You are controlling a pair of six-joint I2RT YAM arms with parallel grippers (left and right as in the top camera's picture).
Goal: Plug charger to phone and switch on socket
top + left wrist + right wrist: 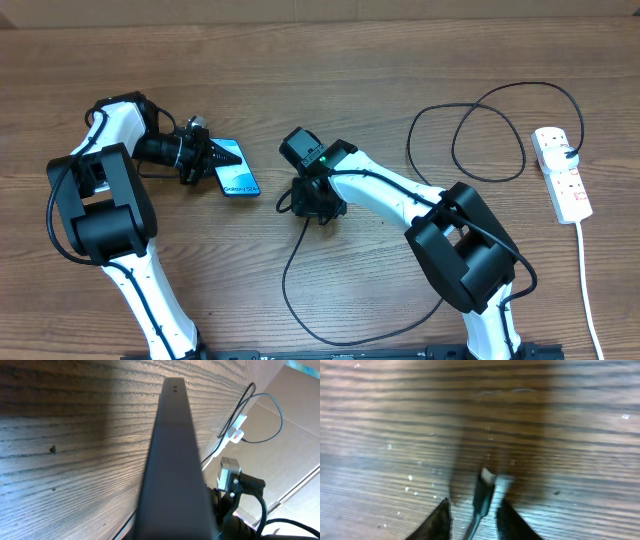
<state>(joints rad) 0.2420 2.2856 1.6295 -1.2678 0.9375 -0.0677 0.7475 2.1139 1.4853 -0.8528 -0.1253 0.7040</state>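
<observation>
The phone (238,178), blue screen up, is held up off the table left of centre, and my left gripper (205,160) is shut on its left end. In the left wrist view the phone (172,460) fills the middle as a dark edge running away from the camera. The charger (284,272) is a thin black cable looping across the table. Its plug tip (484,491) lies on the wood between the fingers of my right gripper (473,503), which is open with a gap on each side. From overhead, my right gripper (318,205) hides the tip. The socket (562,172) lies at the far right.
The charger's big loops (487,140) lie between the right arm and the socket, whose white lead (588,290) runs toward the front edge. In the left wrist view the socket (237,430) and the right arm's camera (231,474) show beyond the phone.
</observation>
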